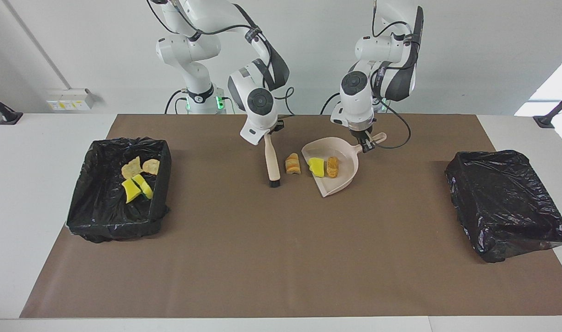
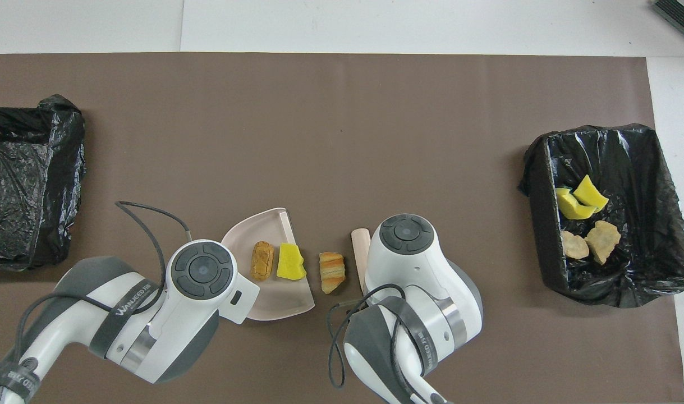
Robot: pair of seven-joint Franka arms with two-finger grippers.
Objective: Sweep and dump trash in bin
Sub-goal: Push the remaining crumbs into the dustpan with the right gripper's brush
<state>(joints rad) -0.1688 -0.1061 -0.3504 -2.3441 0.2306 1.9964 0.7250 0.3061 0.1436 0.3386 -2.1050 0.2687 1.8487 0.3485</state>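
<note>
A: Where is the trash right now?
B: A yellow sponge bit point(image 1: 316, 166) and an orange-brown lump point(image 1: 332, 167) lie in the dustpan point(image 1: 340, 182). A bread-like lump point(image 1: 292, 164) sits on the brown mat point(image 1: 281, 258) just beside the pan's mouth, between it and the brush point(image 1: 272, 161).
A: And the rest?
B: Four scraps point(image 1: 138, 177) lie in the black-lined bin point(image 1: 101, 207) at the right arm's end of the tabletop. Another black-lined bin point(image 1: 506, 203) stands at the left arm's end.
A: The end effectors?
B: The left end effector point(image 1: 365, 142) is clamped on the dustpan's handle, the pan resting on the mat. The right end effector point(image 1: 268, 133) is closed tight on the brush handle, bristles down at the mat.
</note>
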